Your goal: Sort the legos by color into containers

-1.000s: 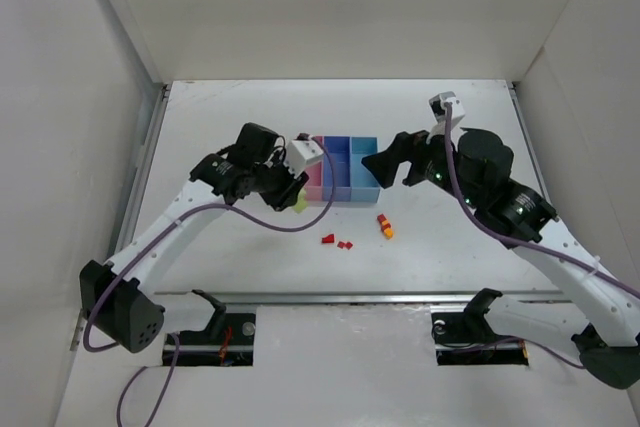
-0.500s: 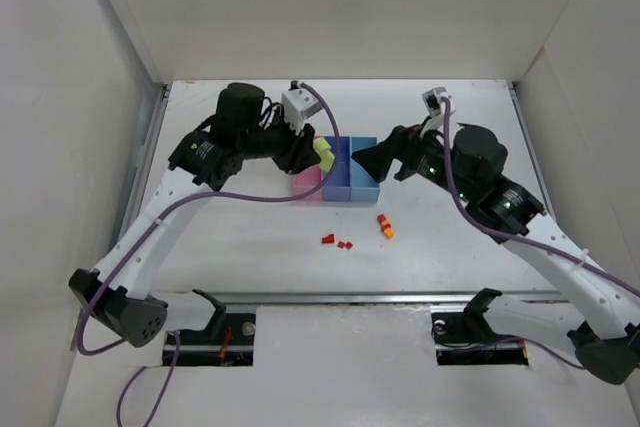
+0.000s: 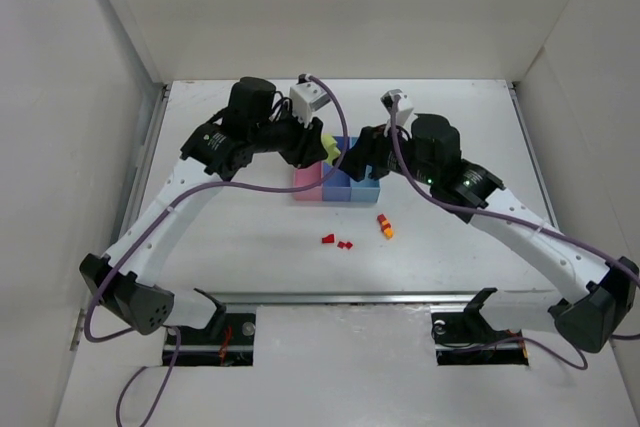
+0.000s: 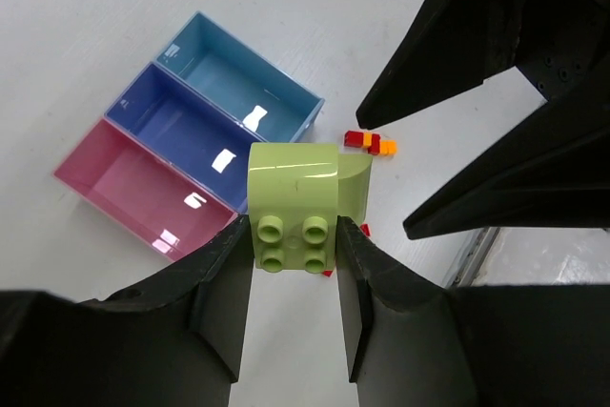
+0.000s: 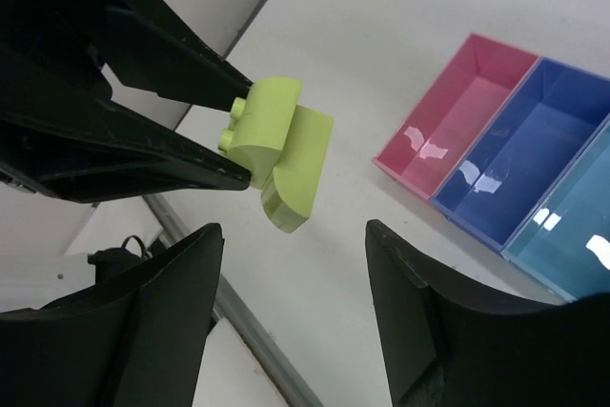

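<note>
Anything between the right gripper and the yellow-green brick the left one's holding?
Nothing visible. The yellow-green brick hangs in clear air straight ahead of the open right gripper. Only the left gripper touches it, clamped on its studded end and leaving the rounded end free.

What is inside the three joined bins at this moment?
Nothing shows inside the pink bin, the medium blue bin or the light blue bin: bare floors with light glints. The yellow-green brick in the left gripper hides part of the middle one.
</note>
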Robot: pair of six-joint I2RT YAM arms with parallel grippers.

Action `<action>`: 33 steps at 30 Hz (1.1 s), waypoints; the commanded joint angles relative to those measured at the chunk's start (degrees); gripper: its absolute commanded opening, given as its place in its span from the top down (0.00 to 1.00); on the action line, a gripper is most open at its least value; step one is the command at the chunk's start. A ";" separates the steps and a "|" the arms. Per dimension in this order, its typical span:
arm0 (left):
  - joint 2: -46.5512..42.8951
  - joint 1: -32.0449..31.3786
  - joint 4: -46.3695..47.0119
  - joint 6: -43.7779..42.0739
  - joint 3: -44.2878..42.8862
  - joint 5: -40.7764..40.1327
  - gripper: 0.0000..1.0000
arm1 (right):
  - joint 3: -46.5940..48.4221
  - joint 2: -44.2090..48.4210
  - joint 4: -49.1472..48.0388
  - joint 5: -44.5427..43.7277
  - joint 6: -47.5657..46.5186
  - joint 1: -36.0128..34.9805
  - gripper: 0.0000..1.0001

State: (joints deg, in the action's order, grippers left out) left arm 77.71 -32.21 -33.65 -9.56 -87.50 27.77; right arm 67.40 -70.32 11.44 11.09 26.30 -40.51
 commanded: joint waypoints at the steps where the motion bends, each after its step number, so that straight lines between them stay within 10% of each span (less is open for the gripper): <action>1: -2.65 -0.31 1.74 0.77 -2.06 0.44 1.00 | 2.74 0.81 -3.18 3.14 -1.78 -0.36 0.32; 25: -3.18 -0.31 1.74 -0.28 0.93 1.59 1.00 | 5.82 -3.77 -3.80 7.45 -3.01 -0.36 0.59; 33: -3.18 -0.31 1.74 -0.28 0.40 1.32 1.00 | 5.82 -4.29 -3.80 7.98 -3.01 -0.36 0.97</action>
State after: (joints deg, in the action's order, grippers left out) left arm 76.31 -32.12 -34.48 -10.39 -86.76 27.57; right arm 70.87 -75.05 11.05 17.19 23.90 -40.18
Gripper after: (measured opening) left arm 0.330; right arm 0.094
